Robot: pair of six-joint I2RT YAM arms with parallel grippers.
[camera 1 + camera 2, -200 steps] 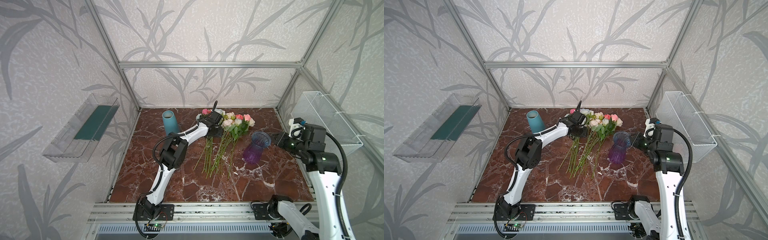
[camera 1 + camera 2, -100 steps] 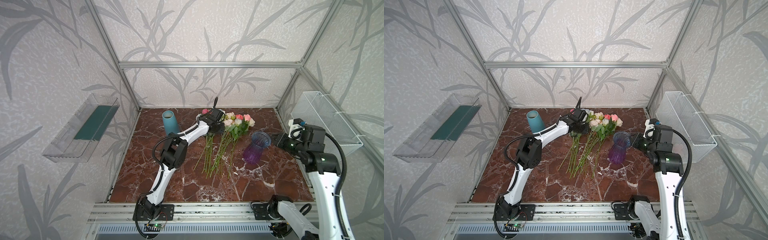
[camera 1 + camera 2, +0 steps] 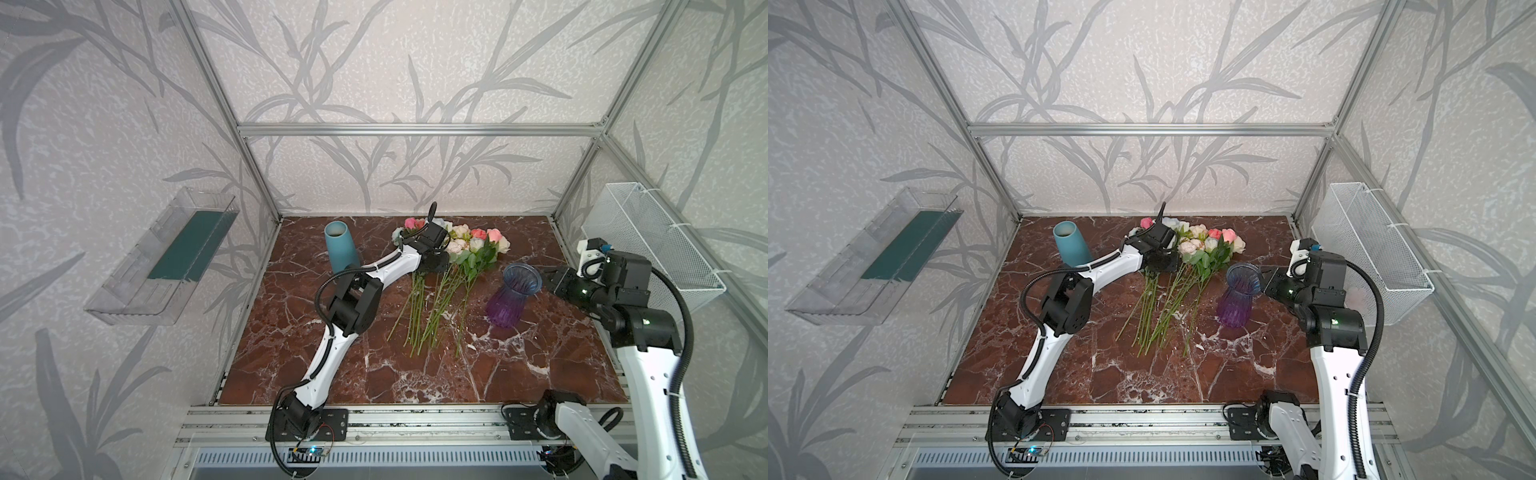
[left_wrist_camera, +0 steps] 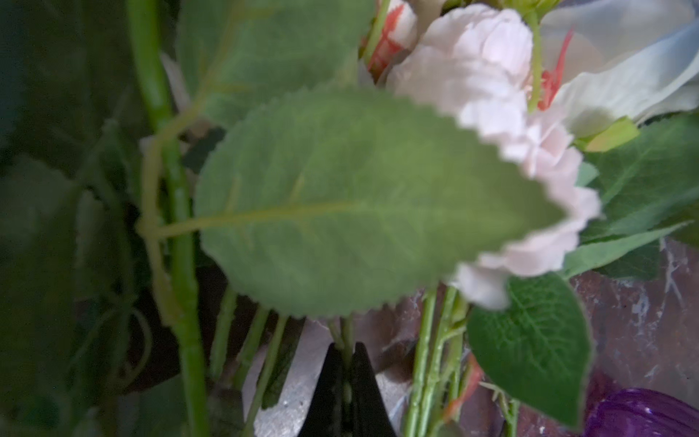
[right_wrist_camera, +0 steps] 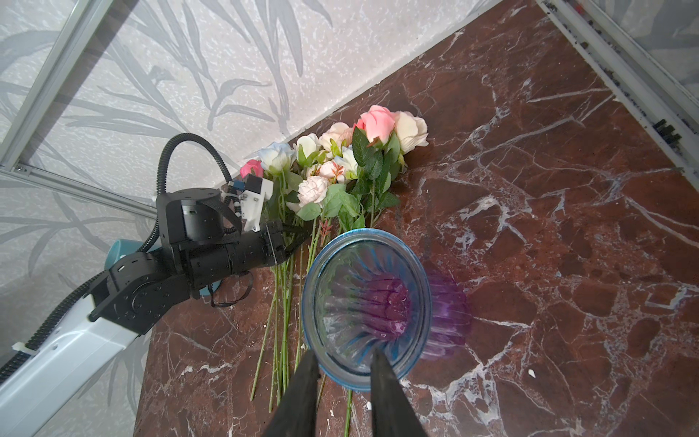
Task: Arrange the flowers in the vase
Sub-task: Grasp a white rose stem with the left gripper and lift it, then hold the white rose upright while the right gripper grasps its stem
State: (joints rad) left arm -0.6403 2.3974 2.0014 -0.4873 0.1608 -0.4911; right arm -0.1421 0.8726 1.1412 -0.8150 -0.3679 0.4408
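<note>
The flowers [image 3: 473,245] lay bundled on the table [image 3: 415,382], centre-far, blooms toward the far wall, just left of the upright purple vase [image 3: 509,299]. The left fingers [image 4: 333,378] were closed on one stem [image 4: 346,333]. The right fingers [image 5: 304,378] gripped the vase rim from the right.

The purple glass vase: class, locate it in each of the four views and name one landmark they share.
In a top view: purple glass vase right of centre.
In a top view: vase right of centre again.
Left wrist: vase a purple sliver in the bottom right corner.
Right wrist: vase lower centre, seen down its mouth.
Shared landmark: the flowers lying beside it.
</note>
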